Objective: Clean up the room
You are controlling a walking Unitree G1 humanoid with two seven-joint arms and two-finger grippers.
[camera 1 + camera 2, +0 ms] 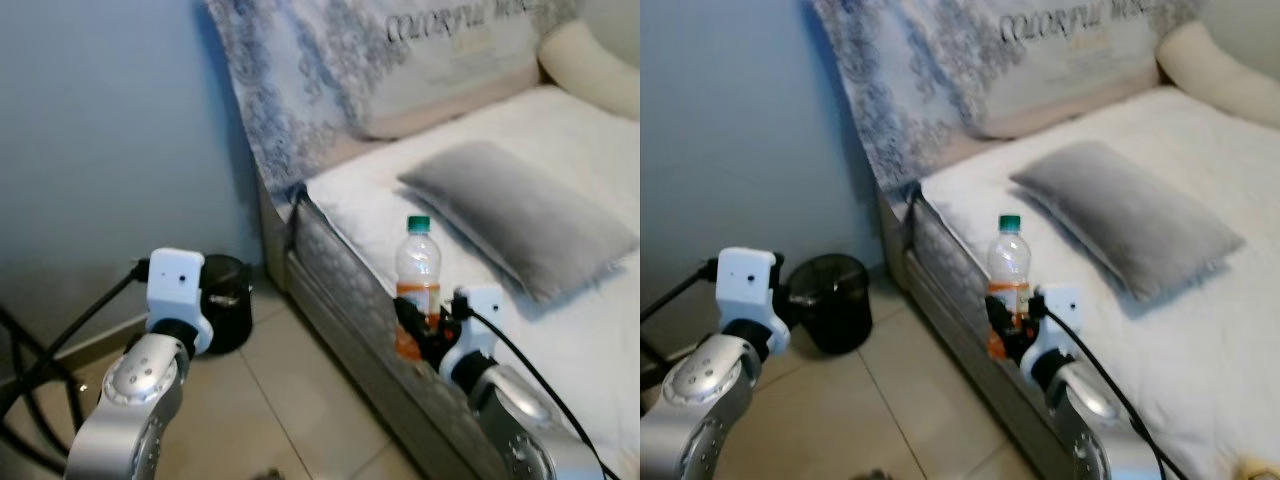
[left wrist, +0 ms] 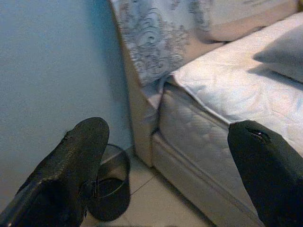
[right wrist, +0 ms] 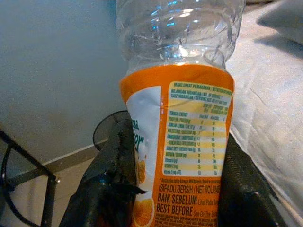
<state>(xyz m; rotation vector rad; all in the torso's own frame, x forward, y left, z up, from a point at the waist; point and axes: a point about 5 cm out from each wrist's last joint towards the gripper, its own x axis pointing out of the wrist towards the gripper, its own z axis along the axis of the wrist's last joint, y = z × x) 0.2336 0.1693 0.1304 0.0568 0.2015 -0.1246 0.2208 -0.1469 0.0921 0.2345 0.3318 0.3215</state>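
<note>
- The right claw is clenched around an upright bottle with a green cap, at the edge of the bed.
- The left claw is released above the floor; a black bin sits at its 1 o'clock.

A grey pillow lies on the white bed.

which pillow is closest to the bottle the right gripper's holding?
The flat grey pillow lying on the mattress, just behind the bottle in the right gripper. The patterned pillow and cream pillow sit farther back at the headboard.
</note>
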